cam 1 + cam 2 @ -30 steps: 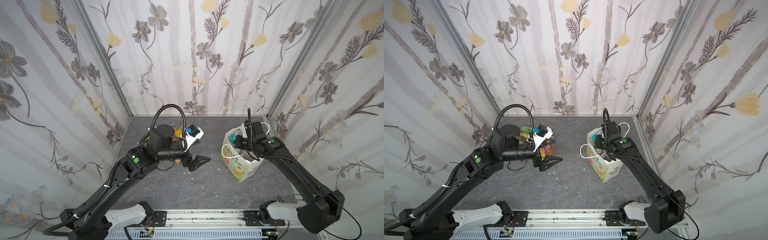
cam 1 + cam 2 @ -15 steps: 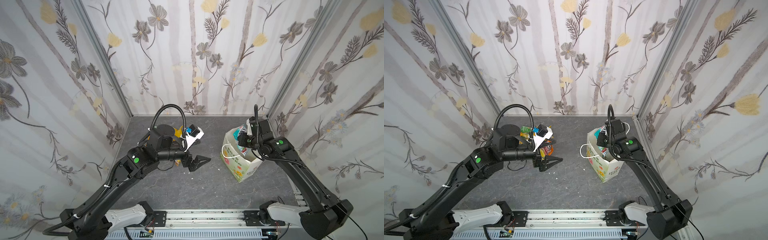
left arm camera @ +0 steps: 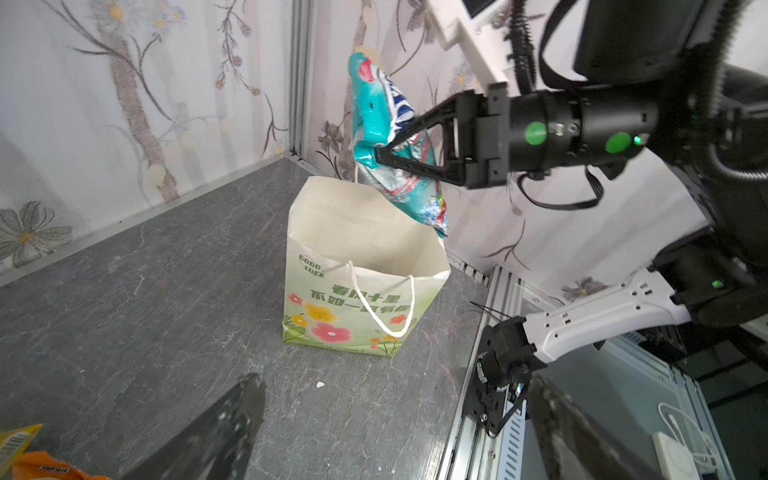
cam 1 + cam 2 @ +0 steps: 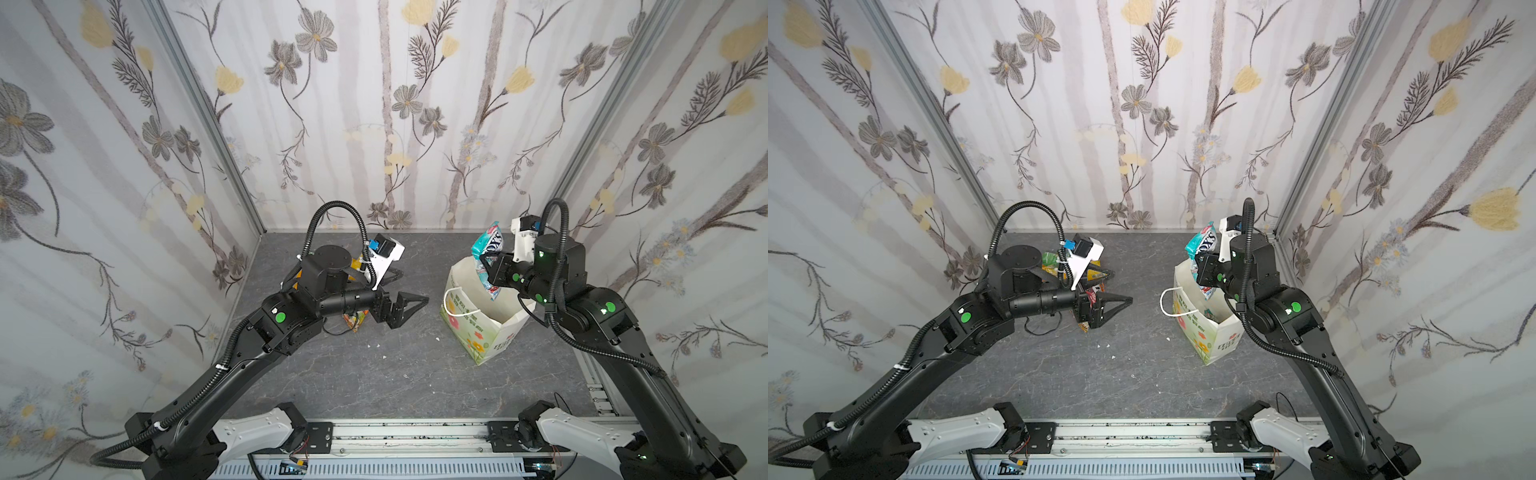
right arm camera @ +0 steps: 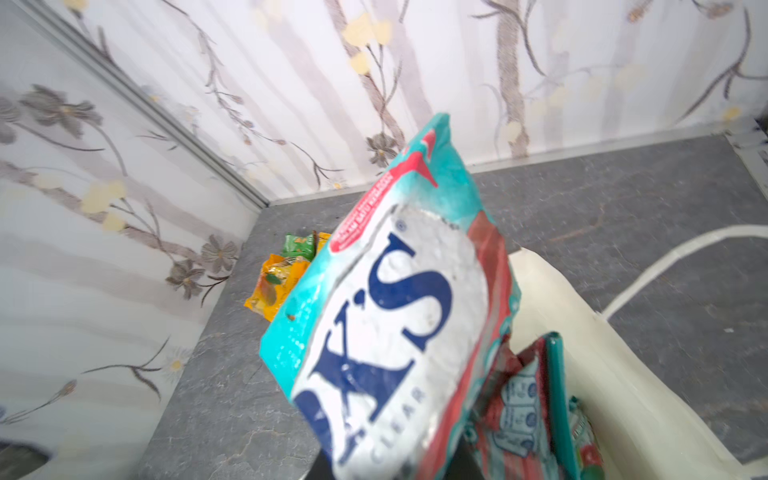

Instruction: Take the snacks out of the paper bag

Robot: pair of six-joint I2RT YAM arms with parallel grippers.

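My right arm bends over the bag [image 4: 478, 332], right of middle. The right pincer [image 3: 380, 156] pinches the teal packet [image 4: 487, 243] above it. The left pincer [image 4: 411, 309] gapes wide. My left arm hides most snacks [image 4: 1051, 261].

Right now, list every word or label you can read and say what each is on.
"X'S": big blue letters on the teal packet in the right gripper.
"CLEAR": small letters under it, same packet.
"GOOD LUCK": green, on the paper bag.
Too blurred or small: the packet's red banner, the bag's green Chinese lines, the label on the orange packet.
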